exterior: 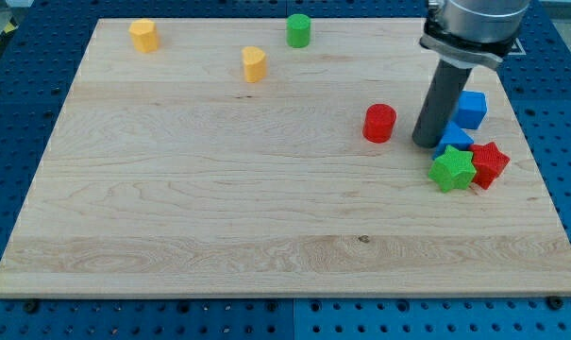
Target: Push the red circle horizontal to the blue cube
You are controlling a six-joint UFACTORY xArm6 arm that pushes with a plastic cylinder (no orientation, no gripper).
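Nearest the table's bottom edge, toward its right side, a ribbed green star block point(452, 169) touches a ribbed red star block point(490, 164). Just above them sits a partly hidden blue block point(454, 138), then a blue cube point(471, 109). My tip point(426, 143), a smooth dark rod with no claw to spread or press together, stands between that cluster and the red circle, a ribbed cylinder point(379, 123), left of the blue cube. Two yellow blocks point(144, 35) point(254, 63) and a green cylinder point(298, 30) lie along the pale wooden table's point(219, 208) top edge.

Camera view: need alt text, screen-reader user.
My tip rests on a wooden board between the red circle at its left and the blue cube at its right. Below: another blue block, green star, red star.
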